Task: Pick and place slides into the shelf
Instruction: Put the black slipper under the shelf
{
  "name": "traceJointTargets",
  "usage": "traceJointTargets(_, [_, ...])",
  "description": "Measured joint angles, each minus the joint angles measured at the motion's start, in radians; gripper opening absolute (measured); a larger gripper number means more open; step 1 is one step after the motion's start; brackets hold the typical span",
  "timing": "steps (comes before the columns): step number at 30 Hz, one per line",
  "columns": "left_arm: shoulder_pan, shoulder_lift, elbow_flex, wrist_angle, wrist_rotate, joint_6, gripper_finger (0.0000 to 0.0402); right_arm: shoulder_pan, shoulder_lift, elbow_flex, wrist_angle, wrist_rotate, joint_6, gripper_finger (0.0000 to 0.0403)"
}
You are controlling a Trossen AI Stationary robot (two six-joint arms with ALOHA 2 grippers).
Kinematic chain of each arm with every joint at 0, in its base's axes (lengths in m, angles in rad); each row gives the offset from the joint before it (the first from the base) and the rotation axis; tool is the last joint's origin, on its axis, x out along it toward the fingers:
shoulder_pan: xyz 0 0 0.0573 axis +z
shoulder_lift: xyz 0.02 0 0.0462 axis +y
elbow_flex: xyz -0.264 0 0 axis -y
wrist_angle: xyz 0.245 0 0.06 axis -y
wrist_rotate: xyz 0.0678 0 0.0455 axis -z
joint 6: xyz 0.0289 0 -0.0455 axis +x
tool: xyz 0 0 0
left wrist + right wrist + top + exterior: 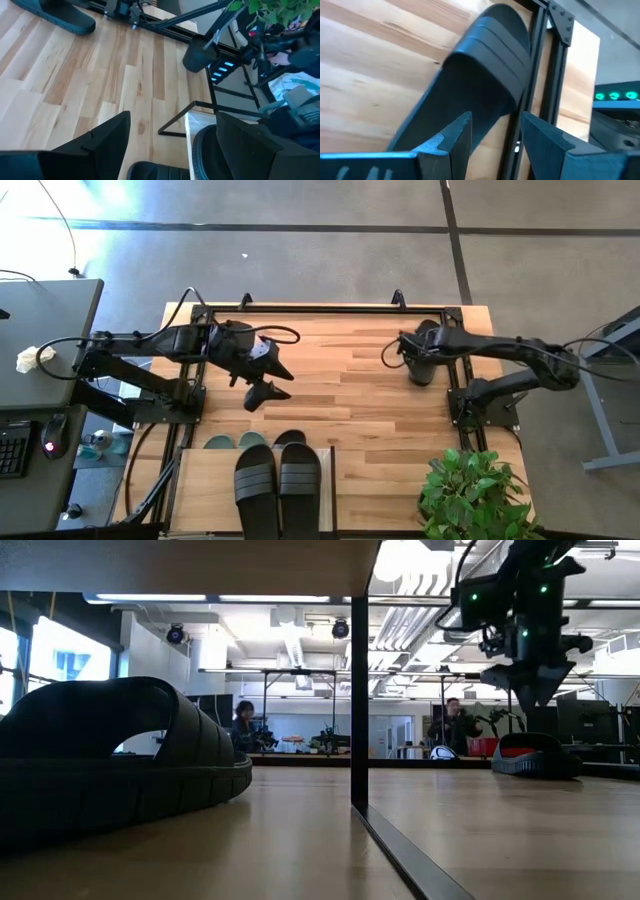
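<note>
Right gripper (492,132) spread above a black slide (480,75).
Left gripper (272,378), also spread, hovers just beyond the shelf (205,485).

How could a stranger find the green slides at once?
Find the low wooden shelf at the table's near edge, left of the plant. The green slides poke out from under its top board, toward the arms. Unlike the black pair on top and the black slide beside them, they are sage green.
</note>
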Motion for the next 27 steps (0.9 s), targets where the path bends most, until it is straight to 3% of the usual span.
traceJointTargets(16, [0.000, 0.001, 0.000, -0.001, 0.025, -0.002, 0.0276, -0.116, 0.217, 0.000, 0.070, 0.089, -0.210, 0.0160])
traceJointTargets(27, [0.000, 0.001, 0.000, -0.002, 0.041, -0.005, 0.0276, -0.160, 0.333, 0.000, 0.095, 0.165, -0.193, 0.0160])
